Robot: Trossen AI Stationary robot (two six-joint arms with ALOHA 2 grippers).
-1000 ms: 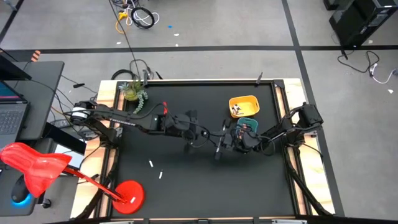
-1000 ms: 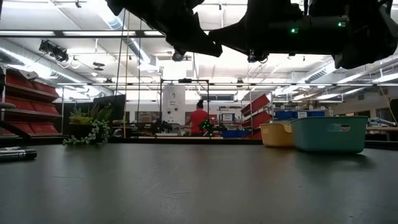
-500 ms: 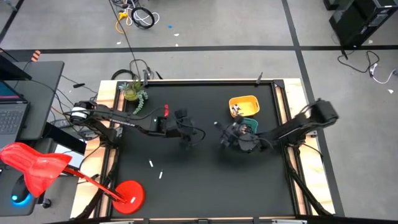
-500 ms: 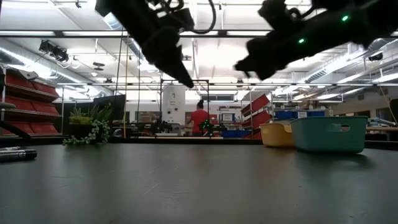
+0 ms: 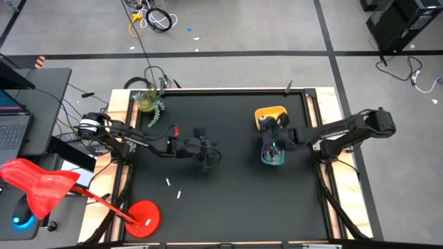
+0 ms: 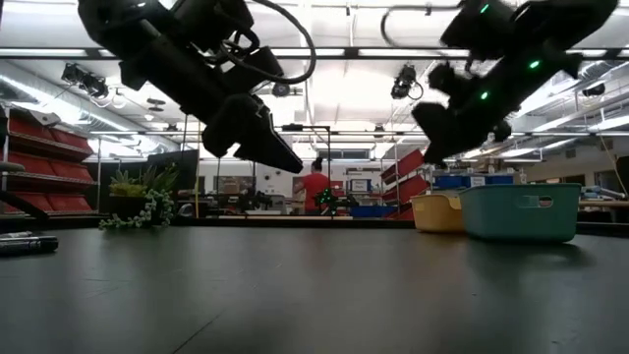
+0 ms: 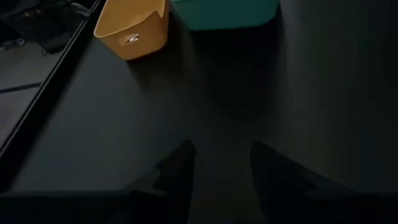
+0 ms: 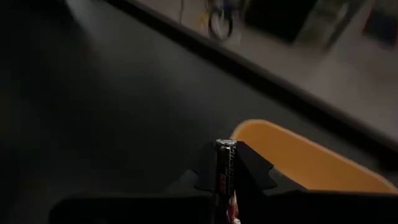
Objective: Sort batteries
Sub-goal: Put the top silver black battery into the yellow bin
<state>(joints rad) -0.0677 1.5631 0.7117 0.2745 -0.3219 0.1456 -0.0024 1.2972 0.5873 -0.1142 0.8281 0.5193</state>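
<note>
High view: bench (image 5: 228,200) black mat. Left tool (image 5: 208,158) over bench centre-left, nothing in it. Right tool (image 5: 275,131) at 3 o'clock side, above the yellow tray (image 5: 270,111) / teal tray (image 5: 273,158) pair; yellow sits at 12 o'clock of teal, touching or nearly. Two pale batteries (image 5: 173,188) lie loose on mat at 7 o'clock from left tool, well apart from trays. Plant (image 5: 149,102) at bench's 11 o'clock corner.

Low view: both arms raised off bench. Left tool (image 6: 280,155) left of centre, right tool (image 6: 432,123) above yellow tray (image 6: 435,211) & teal tray (image 6: 519,211). Person in red (image 6: 314,187) far back in room.

Left wrist view: left tool (image 7: 221,165) fingers parted, gap empty, mat below. Yellow tray (image 7: 134,28) and teal tray (image 7: 227,12) ahead.

Right wrist view: right tool (image 8: 227,171) clamped on one dark battery (image 8: 224,168), upright betw. fingers, silver cap up. Yellow tray (image 8: 311,155) rim just behind.
</note>
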